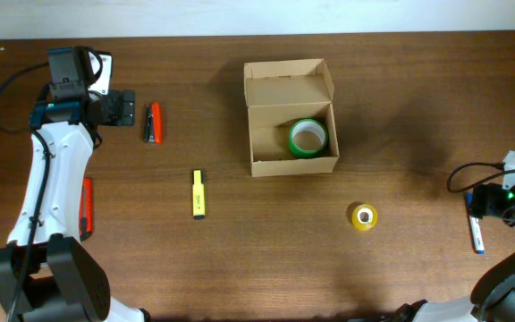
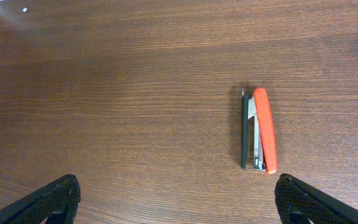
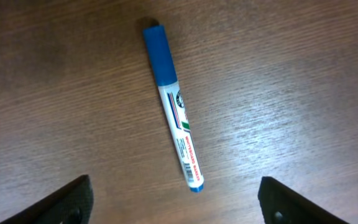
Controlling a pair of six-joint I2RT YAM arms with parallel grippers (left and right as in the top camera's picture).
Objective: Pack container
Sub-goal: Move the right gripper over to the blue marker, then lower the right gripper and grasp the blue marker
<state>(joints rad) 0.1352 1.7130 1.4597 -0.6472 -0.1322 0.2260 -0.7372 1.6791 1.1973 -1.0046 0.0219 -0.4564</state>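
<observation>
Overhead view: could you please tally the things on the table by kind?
Tape rolls: 2, green roll, yellow roll
Markers: 2, yellow marker, blue marker
Stapler: 1
Red tool, kind unclear: 1
Box: 1
Total: 7

The container (image 1: 269, 134) is a small, plain tan cardboard box sitting upright on the table, a little right of centre toward the far side. Its hinged flap stands open, folded back away from me. A green tape roll (image 1: 308, 138) lies flat inside, against the right wall.

Wooden table (image 1: 418, 107) bears container (image 1: 293, 165), orange stapler (image 1: 155, 123), yellow highlighter (image 1: 198, 194), yellow tape roll (image 1: 357, 217), blue marker (image 1: 477, 234)
</observation>
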